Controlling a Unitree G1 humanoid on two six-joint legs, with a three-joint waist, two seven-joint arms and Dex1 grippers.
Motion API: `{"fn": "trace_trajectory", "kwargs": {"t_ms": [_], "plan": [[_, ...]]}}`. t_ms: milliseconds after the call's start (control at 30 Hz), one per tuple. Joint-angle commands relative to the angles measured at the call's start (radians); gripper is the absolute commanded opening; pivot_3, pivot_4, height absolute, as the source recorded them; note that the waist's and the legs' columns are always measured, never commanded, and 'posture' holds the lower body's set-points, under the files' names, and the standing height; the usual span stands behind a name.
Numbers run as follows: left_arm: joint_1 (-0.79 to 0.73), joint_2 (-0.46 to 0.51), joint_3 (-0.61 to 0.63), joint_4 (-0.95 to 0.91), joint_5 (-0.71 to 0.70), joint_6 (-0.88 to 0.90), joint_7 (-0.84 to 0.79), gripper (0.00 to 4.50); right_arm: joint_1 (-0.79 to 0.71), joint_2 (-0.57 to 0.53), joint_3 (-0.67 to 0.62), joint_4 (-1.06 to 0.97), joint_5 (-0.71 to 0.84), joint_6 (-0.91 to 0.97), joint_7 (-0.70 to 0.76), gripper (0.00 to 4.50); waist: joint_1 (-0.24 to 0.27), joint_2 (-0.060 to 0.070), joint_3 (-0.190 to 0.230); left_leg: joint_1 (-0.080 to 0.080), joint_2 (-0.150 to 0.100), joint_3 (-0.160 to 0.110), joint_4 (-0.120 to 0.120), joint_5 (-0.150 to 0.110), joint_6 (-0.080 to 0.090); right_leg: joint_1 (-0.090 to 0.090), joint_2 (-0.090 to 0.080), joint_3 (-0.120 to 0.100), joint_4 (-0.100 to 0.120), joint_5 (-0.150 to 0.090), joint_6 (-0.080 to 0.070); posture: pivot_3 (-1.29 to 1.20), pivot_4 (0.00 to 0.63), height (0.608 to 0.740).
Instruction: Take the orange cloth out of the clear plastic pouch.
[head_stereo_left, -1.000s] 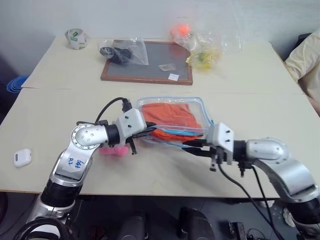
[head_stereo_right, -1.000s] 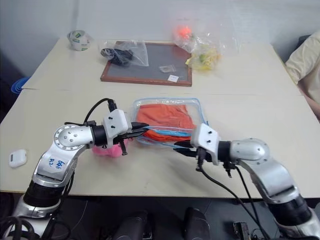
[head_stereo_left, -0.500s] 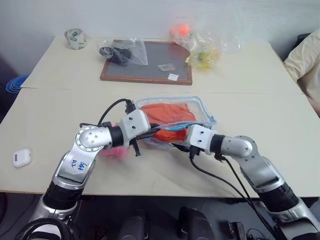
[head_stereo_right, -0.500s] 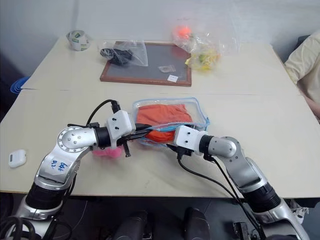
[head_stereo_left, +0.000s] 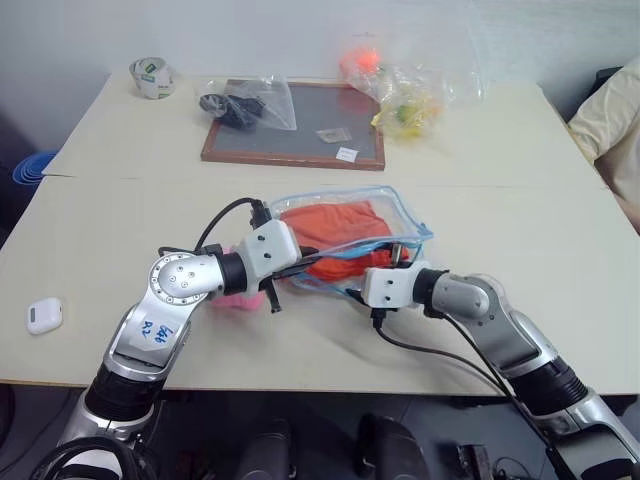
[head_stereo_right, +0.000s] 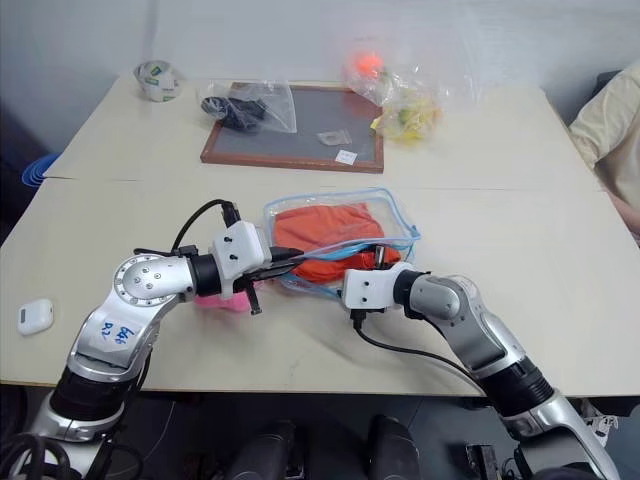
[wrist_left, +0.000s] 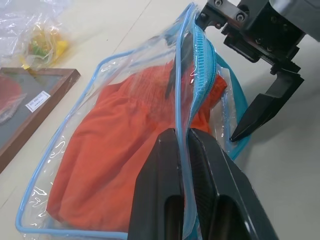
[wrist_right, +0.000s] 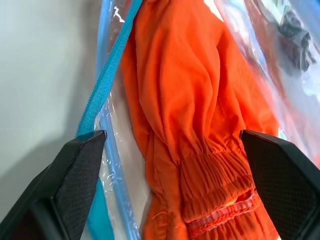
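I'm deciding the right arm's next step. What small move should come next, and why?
Probably ease the right tool forward and close on the orange cloth. Its fingers stand wide open either side of the cloth's gathered hem, while the left tool pinches the clear plastic pouch's zipper edge.

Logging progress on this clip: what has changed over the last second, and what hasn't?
The right end effector swung in from the pouch's right side to its open mouth, letting go of the trim and spreading its fingers either side of the orange cloth. The clear plastic pouch now gapes wider there. The left end effector stays shut on the blue zipper edge, and the cloth is still inside.
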Motion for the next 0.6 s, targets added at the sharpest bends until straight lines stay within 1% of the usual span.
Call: {"fn": "trace_trajectory", "kwargs": {"t_ms": [33,167,300,367,433,500,567,600], "plan": [[-0.011,0.0,0.011,-0.033,-0.004,-0.009,0.014,0.38,-0.029,0.03,0.005,0.038,-0.06,0.003,-0.034,4.47,-0.001,0.0,0.0,0.0,0.0,0.0,0.0,0.0,0.0,0.0,0.0,0.0,0.0,0.0,0.0,0.0,0.15,0.74],[-0.007,-0.001,0.003,-0.042,-0.002,-0.007,0.018,0.38,-0.059,0.057,0.01,0.09,-0.1,-0.01,-0.053,4.47,-0.005,0.0,0.0,0.0,0.0,0.0,0.0,0.0,0.0,0.0,0.0,0.0,0.0,0.0,0.0,0.0,0.15,0.74],[-0.001,0.003,-0.001,-0.046,0.003,-0.011,0.018,0.38,-0.055,0.108,-0.047,0.069,0.021,0.082,0.007,4.47,-0.009,0.0,0.0,0.0,0.0,0.0,0.0,0.0,0.0,0.0,0.0,0.0,0.001,0.0,0.0,0.0,0.15,0.74],[0.007,0.007,0.0,-0.043,0.008,-0.016,0.02,0.38,-0.045,0.112,-0.072,0.029,0.087,0.131,0.058,4.1,-0.009,0.0,0.0,0.0,0.0,0.0,0.0,0.0,0.0,0.0,0.0,0.0,0.0,0.0,0.0,0.0,0.15,0.74],[0.018,0.018,-0.001,-0.033,0.029,-0.031,0.028,0.38,-0.026,0.107,-0.084,-0.024,0.142,0.198,0.115,3.57,-0.01,0.0,0.0,0.0,0.0,-0.001,0.0,0.0,0.0,0.0,0.0,0.0,0.0,0.0,0.0,0.0,0.15,0.74],[0.022,0.019,-0.002,-0.026,0.047,-0.043,0.04,0.38,-0.007,0.101,-0.091,-0.066,0.17,0.232,0.138,2.92,-0.011,0.0,0.0,0.0,0.0,-0.001,0.0,0.0,0.0,0.0,0.0,0.0,0.0,0.0,0.0,0.0,0.15,0.74],[0.022,0.009,0.003,-0.023,0.045,-0.036,0.051,0.38,0.01,0.1,-0.096,-0.096,0.181,0.258,0.145,2.92,-0.01,0.0,0.0,0.0,0.0,-0.001,-0.001,0.0,0.0,0.0,0.0,0.0,0.0,0.0,0.0,0.0,0.15,0.74],[0.021,0.004,0.006,-0.023,0.038,-0.031,0.053,0.78,0.017,0.1,-0.097,-0.108,0.181,0.267,0.144,2.86,-0.01,0.0,0.0,0.0,0.0,-0.001,-0.001,0.0,0.0,0.0,0.0,0.0,0.0,0.0,0.0,0.0,0.15,0.74]]}}
